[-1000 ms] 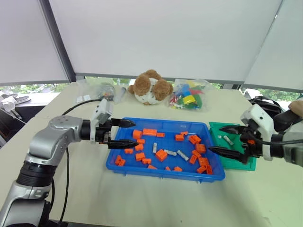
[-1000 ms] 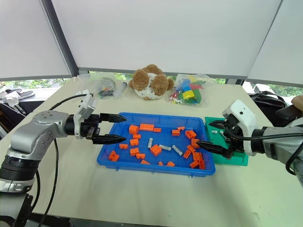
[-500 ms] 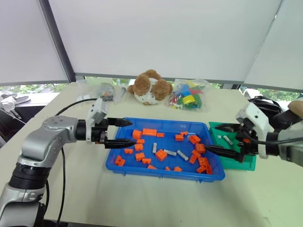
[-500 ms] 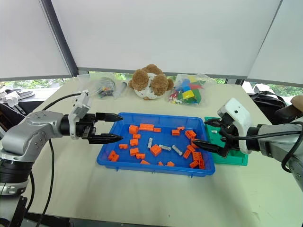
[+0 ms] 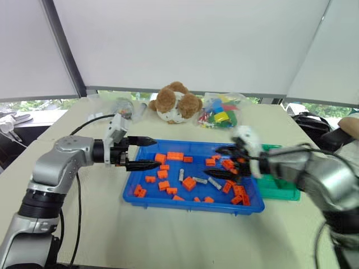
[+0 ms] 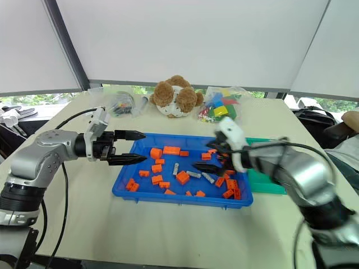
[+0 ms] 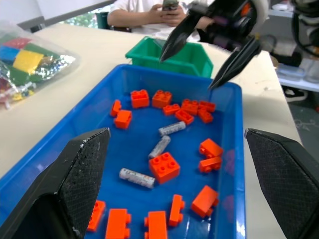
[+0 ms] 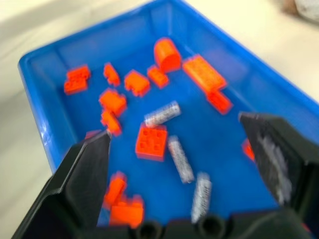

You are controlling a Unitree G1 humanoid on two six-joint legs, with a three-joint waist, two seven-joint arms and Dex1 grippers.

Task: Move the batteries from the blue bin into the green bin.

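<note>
Right wrist view: batteries lie just beyond the wide-spread right gripper.

Setting: indoor robot test room or lab. Evidence: plain beige bench under white roller blinds along a window; plush toy and bagged coloured bricks as props; seated person behind.

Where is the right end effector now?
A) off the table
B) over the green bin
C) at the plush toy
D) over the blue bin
D: the right end effector hangs open above the bricks and batteries in the blue bin.
</note>
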